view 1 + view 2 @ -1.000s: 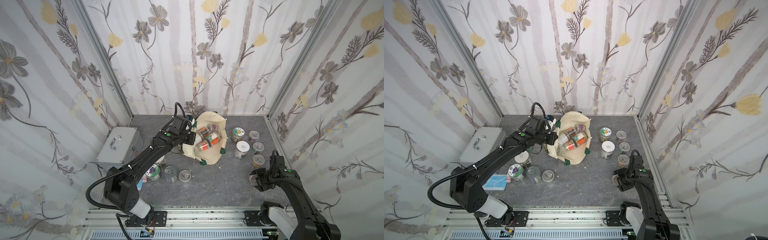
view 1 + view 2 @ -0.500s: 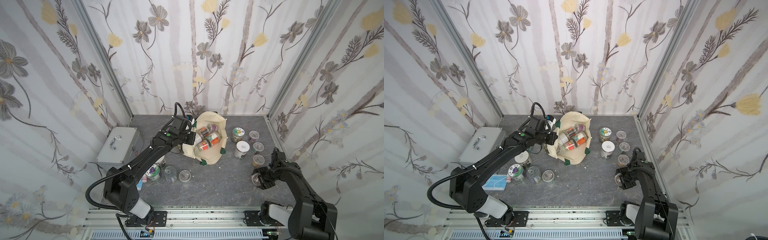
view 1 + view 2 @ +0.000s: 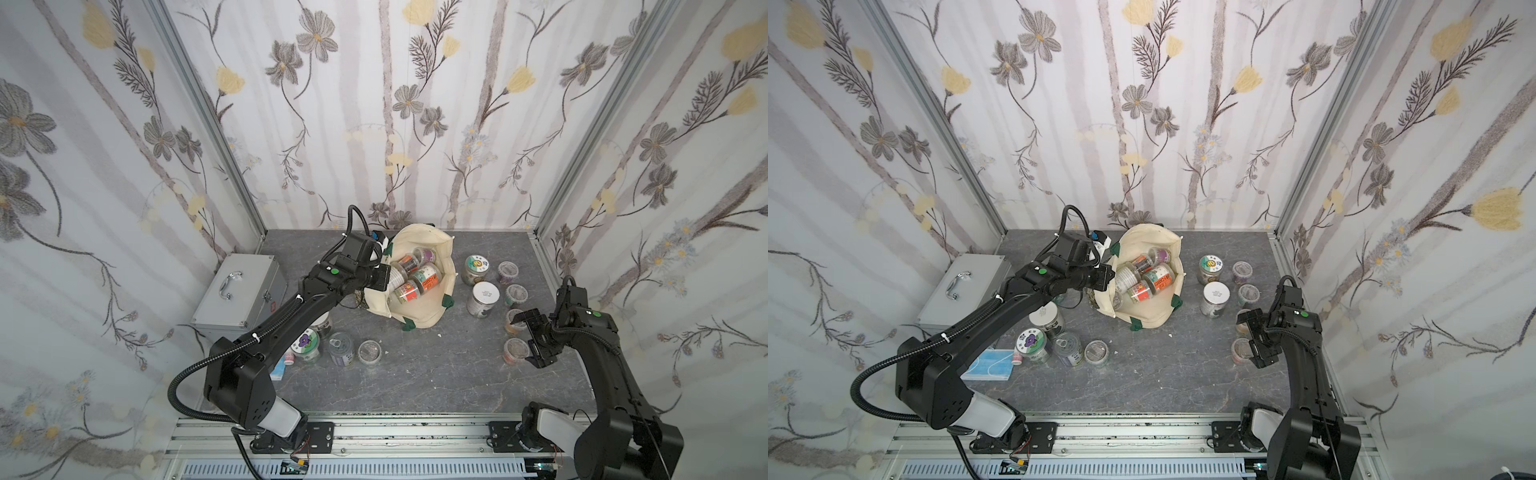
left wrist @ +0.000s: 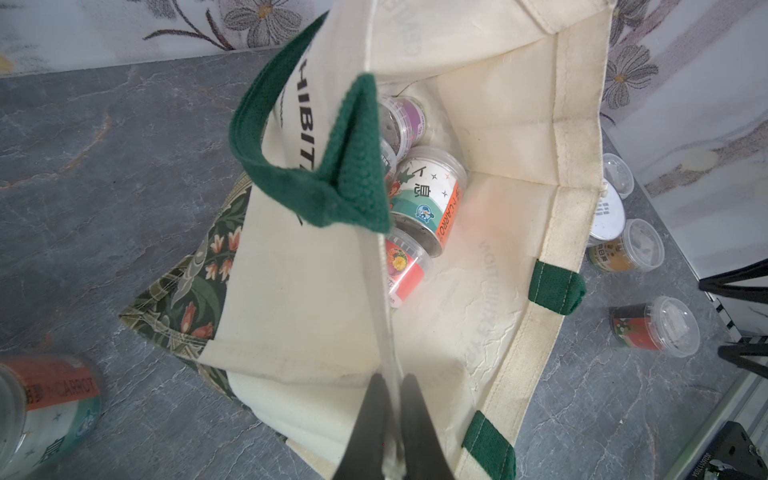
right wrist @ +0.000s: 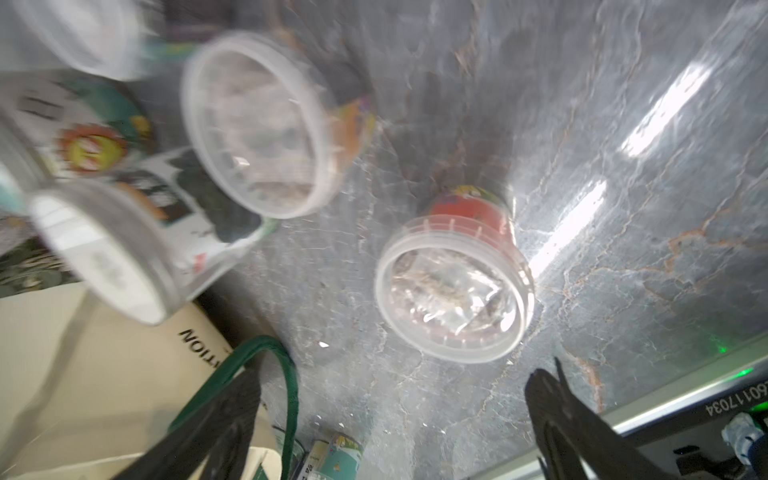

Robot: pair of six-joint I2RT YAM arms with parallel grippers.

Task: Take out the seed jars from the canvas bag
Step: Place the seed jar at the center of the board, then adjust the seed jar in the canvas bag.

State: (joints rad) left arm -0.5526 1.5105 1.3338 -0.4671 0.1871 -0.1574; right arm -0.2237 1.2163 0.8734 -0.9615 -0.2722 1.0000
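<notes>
Left hand [image 4: 392, 399]: clenched on the rim of the canvas bag [image 3: 419, 309]; bag mouth gapes. Right hand [image 3: 528, 338]: jaws spread wide, grasping nothing. A red-labelled jar [image 3: 515, 351] stands upright on the desk [image 3: 415, 374] just ahead of its fingertips, not touching them. Seed jars [image 3: 419, 276]: several lie on their sides inside the bag; others stand on the desk on both sides of the bag. Silver case [image 3: 239, 291] sits beside the left arm.
</notes>
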